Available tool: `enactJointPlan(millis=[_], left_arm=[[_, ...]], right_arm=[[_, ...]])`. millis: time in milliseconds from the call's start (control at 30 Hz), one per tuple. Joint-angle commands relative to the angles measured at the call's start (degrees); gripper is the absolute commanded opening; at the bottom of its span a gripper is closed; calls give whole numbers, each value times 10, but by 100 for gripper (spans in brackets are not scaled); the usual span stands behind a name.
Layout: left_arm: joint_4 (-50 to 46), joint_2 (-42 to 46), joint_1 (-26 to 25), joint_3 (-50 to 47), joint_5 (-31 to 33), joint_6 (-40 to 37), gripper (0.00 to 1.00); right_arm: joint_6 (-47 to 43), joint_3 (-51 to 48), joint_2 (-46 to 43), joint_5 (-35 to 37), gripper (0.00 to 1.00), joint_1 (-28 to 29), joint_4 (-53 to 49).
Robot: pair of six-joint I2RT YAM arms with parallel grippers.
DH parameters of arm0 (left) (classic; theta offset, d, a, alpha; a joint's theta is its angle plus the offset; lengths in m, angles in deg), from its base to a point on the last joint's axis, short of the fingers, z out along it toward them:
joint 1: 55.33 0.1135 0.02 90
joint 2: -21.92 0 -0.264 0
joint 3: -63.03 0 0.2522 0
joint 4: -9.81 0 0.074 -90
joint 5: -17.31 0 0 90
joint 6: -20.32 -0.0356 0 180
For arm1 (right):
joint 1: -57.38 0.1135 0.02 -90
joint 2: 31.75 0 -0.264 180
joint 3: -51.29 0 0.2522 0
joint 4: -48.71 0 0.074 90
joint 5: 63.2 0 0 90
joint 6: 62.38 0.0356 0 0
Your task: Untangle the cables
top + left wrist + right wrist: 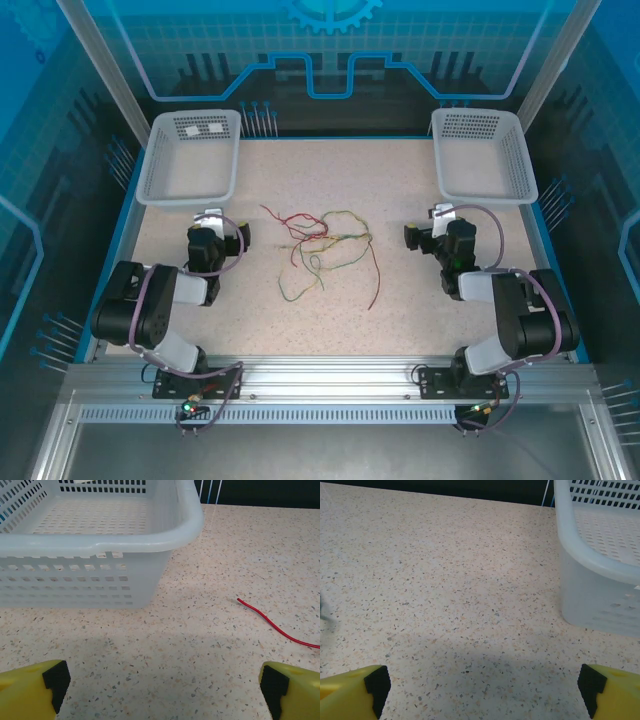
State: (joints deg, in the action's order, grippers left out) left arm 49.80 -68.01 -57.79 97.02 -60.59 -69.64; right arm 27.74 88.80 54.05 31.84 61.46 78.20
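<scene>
Speckled beige worktop (420,300), three items lying on it.
White slotted left basket (186,200) at the far-left corner; matching right basket (490,198) at the far-right corner; between them, mid-surface, thin red, green and yellow cables (320,245) in one loose tangle, lying flat, well apart from both baskets.

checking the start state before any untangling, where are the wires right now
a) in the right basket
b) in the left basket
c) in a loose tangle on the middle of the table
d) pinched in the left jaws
c: the wires lie in one loose tangle on the middle of the table, and there is no wire in the left basket or the right basket
</scene>
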Motion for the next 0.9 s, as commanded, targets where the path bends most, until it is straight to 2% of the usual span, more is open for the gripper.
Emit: enactJointPlan(millis=[0, 333, 567, 633, 667, 733, 767, 800, 833, 867], left_arm=[[-3, 11, 6, 14, -10, 4, 99], [-19, 12, 17, 20, -61, 0, 99], [-8, 14, 15, 14, -53, -2, 99], [-10, 51, 2, 0, -14, -7, 99], [-31, 87, -9, -5, 2, -13, 99], [-105, 188, -48, 1, 70, -22, 99], [-165, 245, -63, 17, 83, 5, 99], [-243, 299, -68, 48, 67, 65, 98], [-314, 326, -70, 82, 45, 119, 93], [-378, 333, -77, 124, 10, 159, 86]], right_arm=[[-2, 10, 4, -8, 100, -6, -2], [-2, 10, 4, -8, 100, -6, -3], [-1, 10, 0, -12, 100, -8, -1], [0, 22, -55, 32, 100, 7, -74], [15, 41, -96, 49, 100, 9, -142], [109, 81, -183, 86, 100, 6, -267], [200, 113, -221, 107, 100, 2, -357], [246, 135, -246, 50, 100, -7, -405], [246, 139, -255, -47, 100, -13, -391], [233, 143, -252, -155, 94, -6, -365]])
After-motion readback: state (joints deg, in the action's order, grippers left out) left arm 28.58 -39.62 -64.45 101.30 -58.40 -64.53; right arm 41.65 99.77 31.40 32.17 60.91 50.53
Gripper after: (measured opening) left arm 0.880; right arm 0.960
